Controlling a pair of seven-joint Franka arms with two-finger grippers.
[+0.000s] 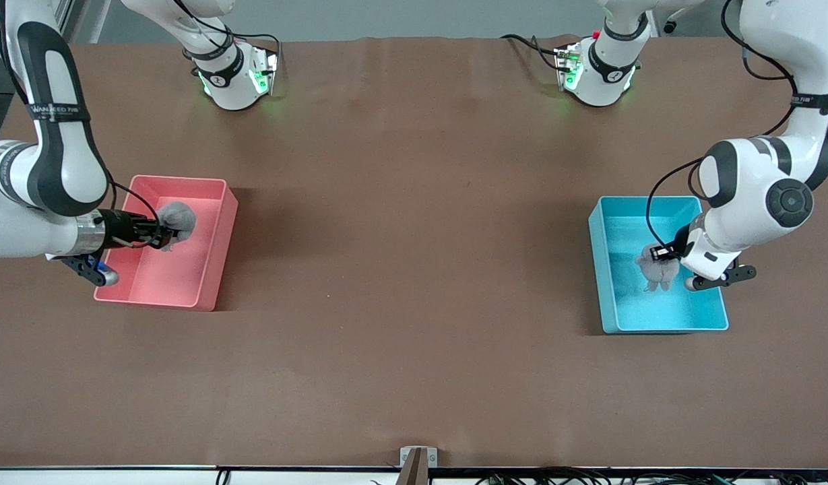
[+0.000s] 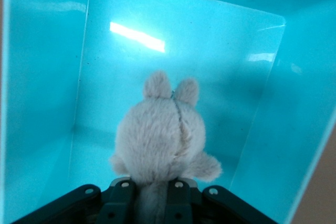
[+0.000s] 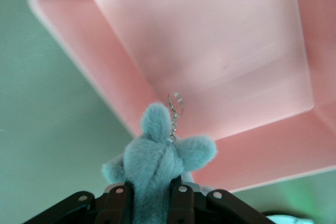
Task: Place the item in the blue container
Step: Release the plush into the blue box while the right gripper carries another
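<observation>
Front view: left pincer (image 1: 661, 254) grips grey plush (image 1: 658, 271) over blue container (image 1: 656, 322).

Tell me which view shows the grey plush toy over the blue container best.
The left wrist view: the grey plush toy is large in it. The front view shows it small, partly hidden; the right wrist view misses it.

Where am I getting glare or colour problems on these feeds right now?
Left wrist view: a bright reflection streak on the blue container floor above the grey plush, otherwise sharp. Right wrist view: colours are off, the table reads greenish, and the pink bin looks washed out and soft. Front view: even light, soft shadows beside both bins, green glow at the arm bases.
</observation>
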